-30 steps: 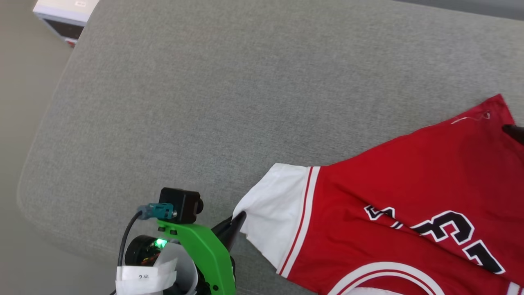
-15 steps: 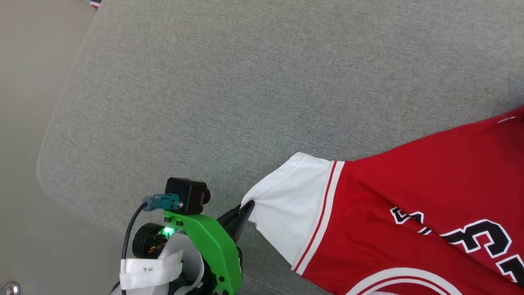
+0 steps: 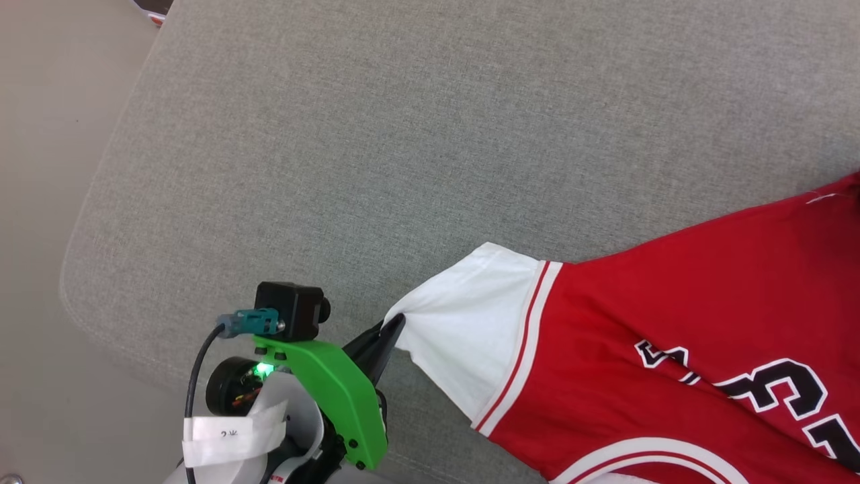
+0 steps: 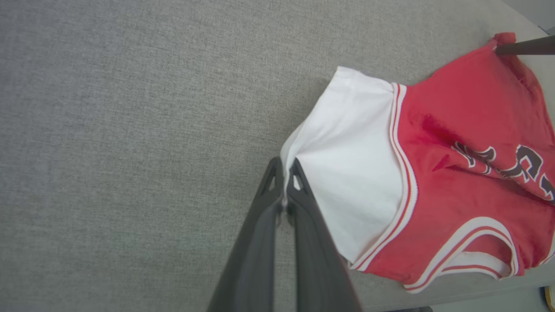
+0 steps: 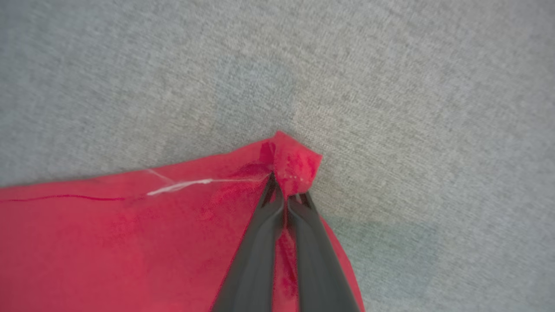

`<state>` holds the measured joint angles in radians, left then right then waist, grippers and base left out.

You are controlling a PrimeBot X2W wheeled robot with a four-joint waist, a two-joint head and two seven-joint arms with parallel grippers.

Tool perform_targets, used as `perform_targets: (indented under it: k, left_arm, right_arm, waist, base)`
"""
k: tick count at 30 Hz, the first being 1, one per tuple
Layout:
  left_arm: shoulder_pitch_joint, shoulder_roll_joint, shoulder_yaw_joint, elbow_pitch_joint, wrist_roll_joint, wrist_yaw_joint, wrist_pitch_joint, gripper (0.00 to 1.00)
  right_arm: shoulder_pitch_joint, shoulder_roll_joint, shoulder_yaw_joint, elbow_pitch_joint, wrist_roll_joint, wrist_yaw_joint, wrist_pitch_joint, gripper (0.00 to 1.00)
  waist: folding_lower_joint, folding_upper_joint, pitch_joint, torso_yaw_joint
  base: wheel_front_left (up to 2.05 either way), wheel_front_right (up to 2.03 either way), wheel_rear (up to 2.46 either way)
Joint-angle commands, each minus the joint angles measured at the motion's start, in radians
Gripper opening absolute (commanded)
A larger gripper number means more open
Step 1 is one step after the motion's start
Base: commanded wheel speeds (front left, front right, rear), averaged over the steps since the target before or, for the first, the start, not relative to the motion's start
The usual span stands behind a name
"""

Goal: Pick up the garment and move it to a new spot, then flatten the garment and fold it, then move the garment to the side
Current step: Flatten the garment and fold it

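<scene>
The garment (image 3: 685,296), a red jersey with a white sleeve and black "23" lettering face up, lies on the grey cushion (image 3: 403,134) at the right. My left gripper (image 3: 390,327) is shut on the corner of the white sleeve (image 3: 463,329), lower middle of the head view. In the left wrist view the left gripper (image 4: 285,170) pinches the edge of the white sleeve (image 4: 351,173). In the right wrist view my right gripper (image 5: 286,193) is shut on a bunched red corner of the garment (image 5: 130,242), near a loose white thread (image 5: 182,186).
The grey cushion's rounded edge (image 3: 87,222) runs down the left, with beige floor (image 3: 40,202) beyond it. A wide stretch of bare cushion lies above and left of the garment. A dark finger (image 4: 524,47) of the other arm holds the far red corner in the left wrist view.
The head camera has shifted, so the whole picture slid right and the far red corner left the frame. The left gripper stays shut on the white sleeve.
</scene>
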<state>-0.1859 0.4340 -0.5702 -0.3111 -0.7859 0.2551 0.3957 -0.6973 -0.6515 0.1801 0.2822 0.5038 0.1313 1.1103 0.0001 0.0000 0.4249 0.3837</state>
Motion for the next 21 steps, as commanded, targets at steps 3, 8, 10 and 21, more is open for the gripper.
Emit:
perform_targets:
  k: [3,8,10,21]
  left_arm:
    - [-0.017,0.005,0.015,0.002,-0.006,0.003,-0.011,0.00]
    - [-0.015,0.023,0.033,0.000,-0.003,0.010,-0.018,0.00]
    - [-0.013,0.028,0.038,-0.007,0.000,0.014,-0.020,0.00]
    - [-0.012,0.060,0.074,-0.053,0.010,0.034,-0.032,0.00]
  right_arm:
    - [0.022,0.026,0.003,0.028,0.016,-0.001,-0.050,0.00]
    - [0.017,0.041,0.002,0.046,0.043,-0.001,-0.154,0.00]
    - [0.021,0.037,0.009,0.051,0.052,-0.001,-0.186,0.00]
    - [0.051,0.022,-0.006,0.055,0.115,-0.001,-0.317,0.00]
  waist:
    - [-0.0001,0.0000,-0.047,-0.030]
    - [-0.0001,0.0000,-0.108,-0.066]
    - [-0.0001,0.0000,-0.132,-0.081]
    - [-0.0001,0.0000,-0.256,-0.156]
  base:
    - [0.00,0.00,0.00]
    - [0.00,0.00,0.00]
    - [0.00,0.00,0.00]
    - [0.00,0.00,0.00]
